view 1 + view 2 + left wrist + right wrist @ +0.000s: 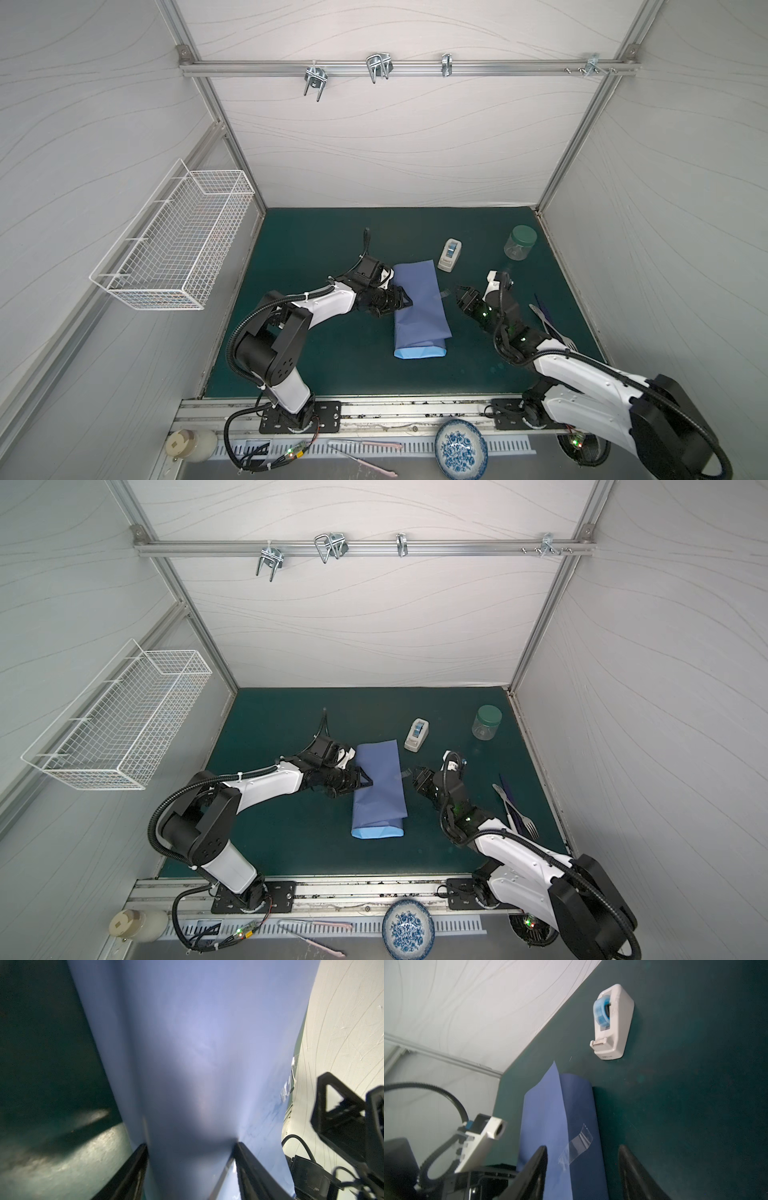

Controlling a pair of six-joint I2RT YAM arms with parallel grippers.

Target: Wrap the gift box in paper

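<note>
The green table (332,249) carries the paper and the tape dispenser. The left arm (328,305) rises from its base at the near edge, folds at the elbow and stretches low and level toward the table's middle. Its wrist is rolled so that one finger lies above the other. The right arm (582,374) leans in from the near right corner, with the forearm sloping down toward the middle.

The paper (419,307) lies in the middle of the table, folded into a long parcel that runs from far to near. Its indigo face is up, and the light blue face shows at the end toward the near edge. The gift box is hidden, so I cannot tell where inside it sits.

The left pincer (404,300) is clamped on the paper at the parcel's side toward the left edge, with the upper finger flat on top. The right pincer (459,296) has its jaws apart and empty, just beside the parcel's other long side and not touching it.

A white tape dispenser (450,254) stands just beyond the parcel, toward the far edge. A clear tape strip (577,1146) sticks to the paper, and its free end curls off.
</note>
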